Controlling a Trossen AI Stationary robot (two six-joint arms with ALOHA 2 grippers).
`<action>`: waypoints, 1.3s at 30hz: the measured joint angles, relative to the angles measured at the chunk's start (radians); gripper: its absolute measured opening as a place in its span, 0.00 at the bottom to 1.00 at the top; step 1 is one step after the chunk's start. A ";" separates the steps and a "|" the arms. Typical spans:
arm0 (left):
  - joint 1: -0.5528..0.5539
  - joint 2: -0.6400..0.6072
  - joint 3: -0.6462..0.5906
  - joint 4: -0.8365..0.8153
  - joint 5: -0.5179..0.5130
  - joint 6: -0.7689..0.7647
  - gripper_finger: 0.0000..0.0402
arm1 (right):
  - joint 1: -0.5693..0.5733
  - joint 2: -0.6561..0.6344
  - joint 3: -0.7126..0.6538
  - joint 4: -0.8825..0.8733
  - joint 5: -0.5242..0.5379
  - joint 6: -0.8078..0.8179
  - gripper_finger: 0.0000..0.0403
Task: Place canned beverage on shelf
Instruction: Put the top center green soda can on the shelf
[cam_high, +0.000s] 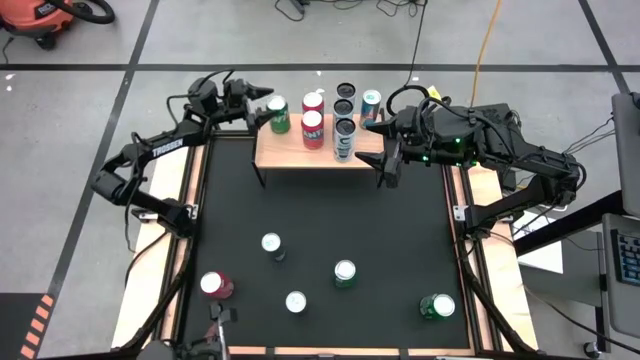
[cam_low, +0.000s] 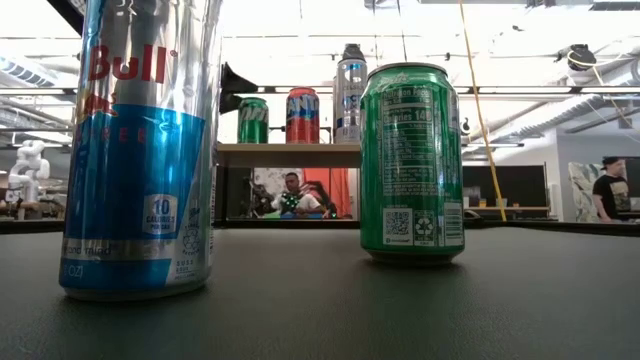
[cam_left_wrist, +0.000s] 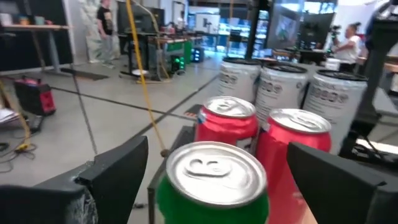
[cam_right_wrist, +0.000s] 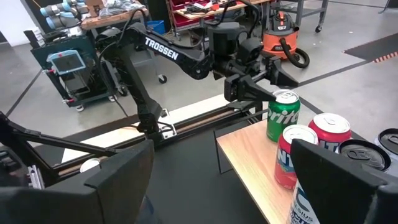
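**Green can standing on the shelf, both end effectors spread wide**

The black table (cam_high: 320, 220) is carrying the shelf (cam_high: 285, 150) along its far edge, a light-wood board on thin black legs. Both arms are reaching in over that edge, one at each end of the shelf.

The left end effector (cam_high: 264, 107) is sitting at the shelf's left end with its fingers spread wide, flanking the green can (cam_high: 279, 114) without gripping it; the can is standing upright on the board. The right end effector (cam_high: 382, 150) is hanging at the shelf's right end, fingers also spread wide and holding nothing.

Beside the green can, two red cans (cam_high: 313, 121) and a row of tall slim cans (cam_high: 344, 120) are standing on the shelf. Five more cans are standing on the table's near half, among them a green one (cam_high: 437, 306) and a red one (cam_high: 215, 285).
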 joint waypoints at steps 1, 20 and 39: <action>0.000 -0.001 0.000 -0.001 -0.012 -0.004 0.96 | 0.000 0.000 0.000 0.000 0.000 0.000 0.89; -0.027 -0.001 0.000 -0.109 -0.107 0.070 0.92 | 0.000 0.000 0.000 0.000 0.000 0.003 0.89; -0.028 -0.001 0.000 -0.111 -0.048 0.034 0.73 | 0.000 0.000 0.000 0.000 0.000 0.007 0.89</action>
